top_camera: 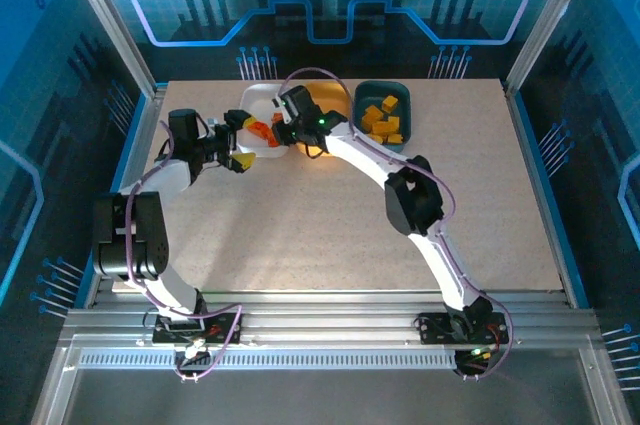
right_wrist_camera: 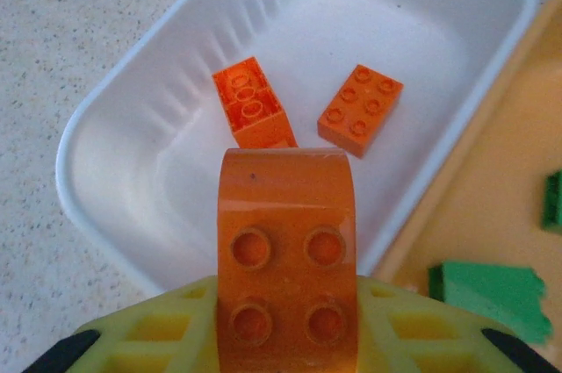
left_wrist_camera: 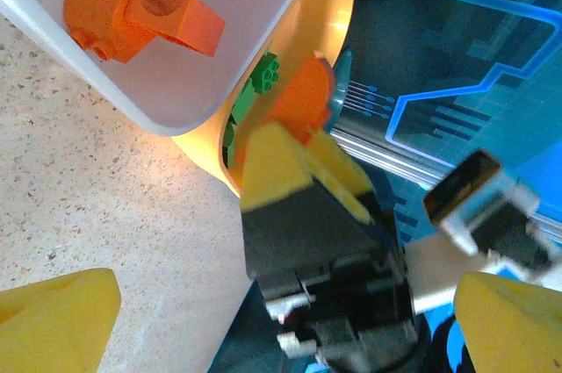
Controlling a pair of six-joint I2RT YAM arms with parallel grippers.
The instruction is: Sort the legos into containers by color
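Right gripper [right_wrist_camera: 285, 329]: jaws narrow, clamped on a curved orange brick [right_wrist_camera: 285, 241], studs facing the wrist camera, rounded end pointing away. It fills the lower middle of the right wrist view.

Brick hangs over the near wall of the white tray [right_wrist_camera: 105, 127], which takes up the upper half of that frame. Whether the brick touches the rim, I can't tell.

In the white tray: two loose orange bricks, one [right_wrist_camera: 253, 110] just above the held one, the other [right_wrist_camera: 360, 110] to its right, apart from each other.

Orange-yellow tray [right_wrist_camera: 492, 206] lies against the white tray's right side, at the right edge of the frame. Green bricks [right_wrist_camera: 487, 294] lie in it, lower right.

Left gripper [top_camera: 240, 142]: jaws spread wide, holding nothing. In the overhead view it sits upper left of centre, just beside the white tray's left end, over the table [top_camera: 300, 235]. In the left wrist view its yellow fingertips [left_wrist_camera: 53, 320] stand at the two bottom corners, with my right gripper and its orange brick between them, further off.

Teal tray [top_camera: 375, 88]: upper middle of the overhead view, right of the other two, with yellow bricks [top_camera: 383, 120] inside.
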